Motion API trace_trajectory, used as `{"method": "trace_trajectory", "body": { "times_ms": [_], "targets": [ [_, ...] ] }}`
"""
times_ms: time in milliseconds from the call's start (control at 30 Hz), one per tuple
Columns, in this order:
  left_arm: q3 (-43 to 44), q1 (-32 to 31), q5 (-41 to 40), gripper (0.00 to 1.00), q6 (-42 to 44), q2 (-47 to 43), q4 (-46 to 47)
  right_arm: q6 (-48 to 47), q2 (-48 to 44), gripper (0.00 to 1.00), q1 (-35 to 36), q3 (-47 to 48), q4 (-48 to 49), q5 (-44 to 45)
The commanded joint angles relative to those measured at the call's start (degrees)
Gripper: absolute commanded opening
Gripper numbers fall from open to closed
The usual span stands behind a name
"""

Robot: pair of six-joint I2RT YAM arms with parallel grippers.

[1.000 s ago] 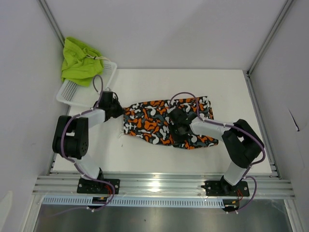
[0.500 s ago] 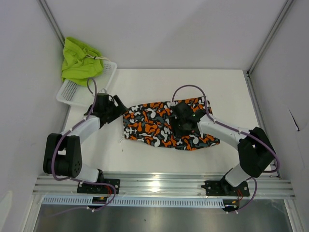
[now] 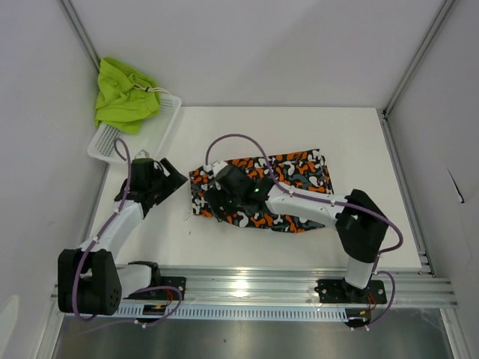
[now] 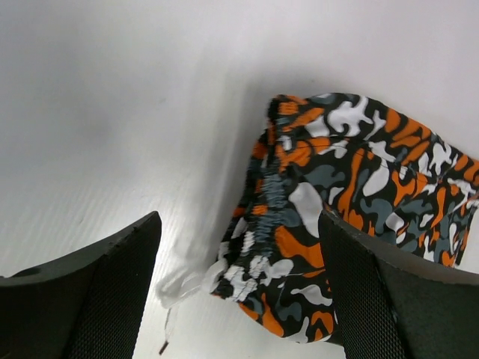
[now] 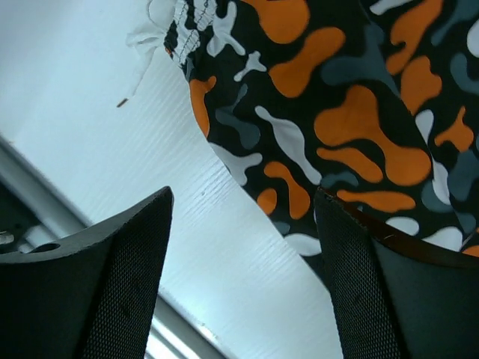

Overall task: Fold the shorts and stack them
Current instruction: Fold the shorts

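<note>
The camo shorts [image 3: 288,191] lie folded and flat in the middle of the table; their gathered waistband [image 4: 273,217] and white drawstring [image 4: 179,288] point left. My left gripper [image 3: 174,176] stands open just left of that waistband end, with nothing between its fingers [image 4: 97,292]. Over the shorts' left front corner my right gripper [image 3: 212,196] hangs open, the camo cloth [image 5: 352,112] under its right finger [image 5: 397,292] and bare table between the pads. The lime green shorts [image 3: 122,93] lie bunched on the far rim of the basket.
A white mesh basket [image 3: 163,120] stands at the table's back left corner, close behind my left arm. The aluminium rail [image 3: 247,284] runs along the near edge. White walls close in on the left, the back and the right.
My left gripper has opened, let go of the waistband and drawn back to the left. My right gripper has opened and swept left across the camo shorts to their left front corner.
</note>
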Motion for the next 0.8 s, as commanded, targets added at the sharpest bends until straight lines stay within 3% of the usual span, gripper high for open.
{"method": "trace_trajectory", "body": {
  "times_ms": [0,167,367,533,767],
  "targets": [
    [-2.8,3.1,1.2,0.87,-5.1,-4.3,-2.1,-9.3,4.3,0.78,3.9,4.1,2.8,11.9],
    [-8.3,11.2,7.3,0.87,-7.2,-9.3,-0.2,-19.0,5.5,0.81,8.3,1.9,9.2,18.3],
    [-7.2,17.8,13.8,0.87,-4.6,-6.7,-1.6,-32.9,8.2,0.82,13.0,2.2,14.0,29.0],
    [-8.2,19.4,15.1,0.87,-3.7,-4.9,-0.2,-41.9,10.7,0.82,13.6,3.3,14.0,27.7],
    [-7.7,20.9,16.2,0.86,-2.3,-4.3,-0.3,-45.8,13.4,0.81,14.6,2.6,16.7,25.3]
  ]
}}
